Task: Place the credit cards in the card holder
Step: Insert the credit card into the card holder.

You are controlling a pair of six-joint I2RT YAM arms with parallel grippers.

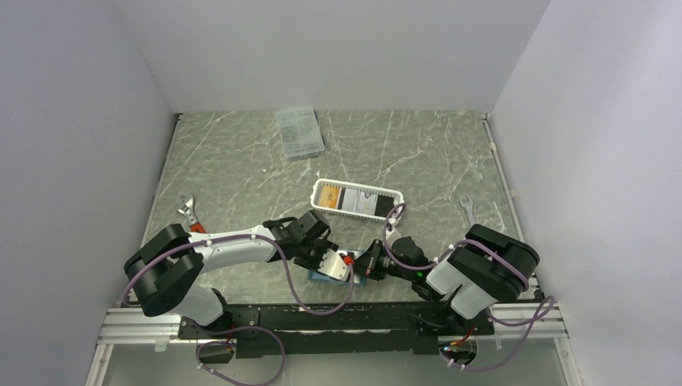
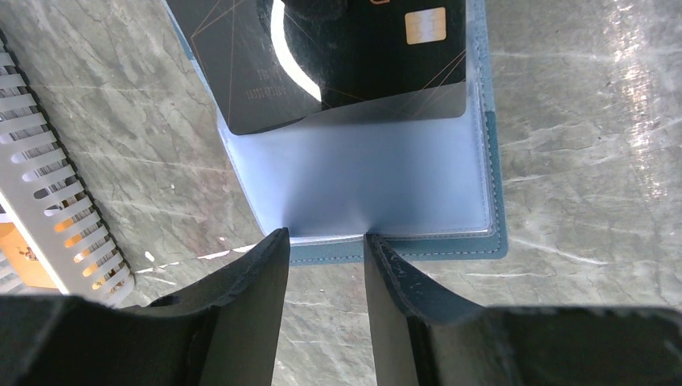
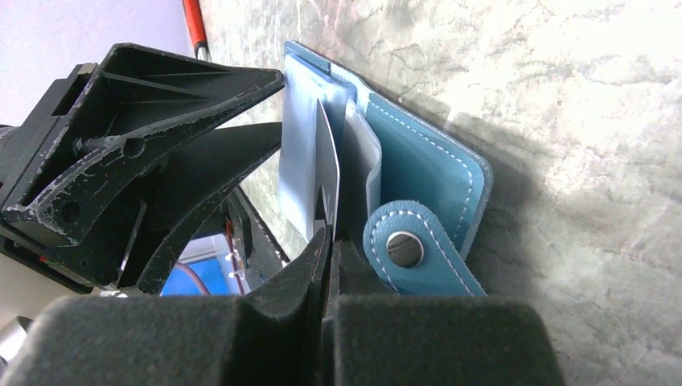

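Note:
The teal card holder [image 2: 434,248] lies open at the table's near edge [image 1: 319,277], its snap tab [image 3: 404,249] folded out. A black credit card [image 2: 434,72] with a gold chip sits partly inside a clear sleeve of the holder. My right gripper [image 3: 331,233] is shut on that card's outer end [image 3: 327,161], which shows edge-on between the sleeves. My left gripper [image 2: 323,236] has its jaws apart, the tips pressing on the sleeve's near edge. More cards [image 1: 351,200], one yellow-gold and one dark, lie in the white basket.
The white slatted basket [image 1: 384,193] stands just behind both grippers, and its rim shows in the left wrist view [image 2: 40,201]. A clear compartment box [image 1: 299,133] lies at the back. A red-handled wrench [image 1: 190,213] is at the left, a plain wrench [image 1: 466,207] at the right.

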